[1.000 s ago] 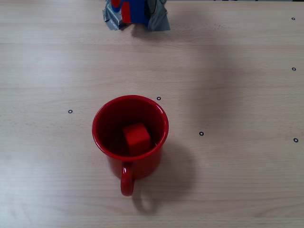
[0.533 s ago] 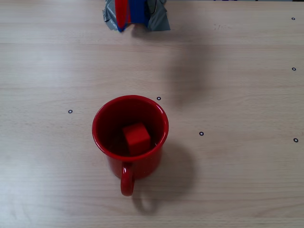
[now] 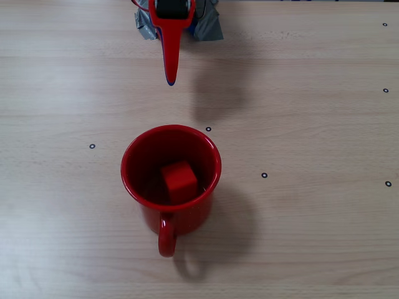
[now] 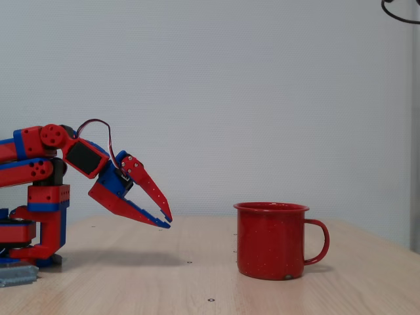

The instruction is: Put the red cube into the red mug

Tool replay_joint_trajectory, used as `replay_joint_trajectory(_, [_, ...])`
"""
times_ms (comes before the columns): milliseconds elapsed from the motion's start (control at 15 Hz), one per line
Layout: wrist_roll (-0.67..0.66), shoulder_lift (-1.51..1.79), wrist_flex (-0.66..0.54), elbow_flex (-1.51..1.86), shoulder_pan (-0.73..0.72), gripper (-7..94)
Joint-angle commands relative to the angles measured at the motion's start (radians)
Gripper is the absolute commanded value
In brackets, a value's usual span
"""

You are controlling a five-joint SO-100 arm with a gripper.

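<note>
We see the table (image 3: 312,237) first, light wood with small ring marks; the arm (image 4: 39,170) sits folded low at its base, left in the side fixed view; the red mug (image 3: 171,180) stands upright mid-table, handle toward the bottom edge in the overhead fixed view; the gripper (image 4: 167,220) hangs above the table well short of the mug, fingers slightly parted at the tips, holding nothing; the red cube (image 3: 179,181) lies inside the mug.

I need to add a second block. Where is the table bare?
Bare wood lies either side of the glossy red enamel mug and along the near edge beyond its handle. Only the strip between the mug and the red pointed hand is tight.
</note>
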Motion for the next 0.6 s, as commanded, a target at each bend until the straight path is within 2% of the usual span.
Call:
replay_joint_trajectory(0, [-0.002,0.055,0.014,0.061,-0.031,0])
replay_joint_trajectory(533, [0.006,0.055,0.014,0.061,-0.023,0])
